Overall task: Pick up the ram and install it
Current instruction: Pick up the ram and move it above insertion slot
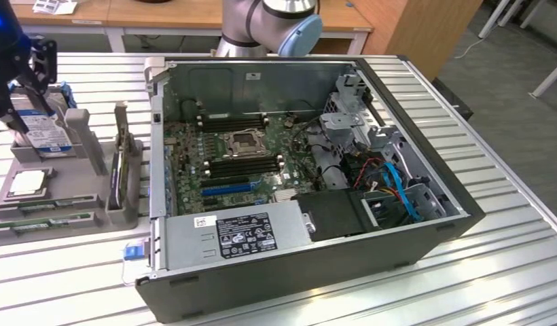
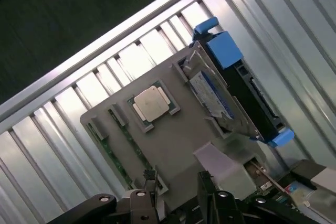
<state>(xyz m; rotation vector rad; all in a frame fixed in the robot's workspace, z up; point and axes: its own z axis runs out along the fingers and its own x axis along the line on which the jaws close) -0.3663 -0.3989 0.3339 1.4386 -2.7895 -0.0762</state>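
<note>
1. Above the gray fixture, over the end that holds the hard drive, the gripper hovers with its fingers apart and nothing between them.
2. This looks like the approach before the pick. The ram lies untouched in a groove along the fixture's opposite edge, past the CPU.
3. Its long axis follows that edge, with one end toward the computer case.
4. Taking it likely calls for fingers squared across the thin board.
</note>
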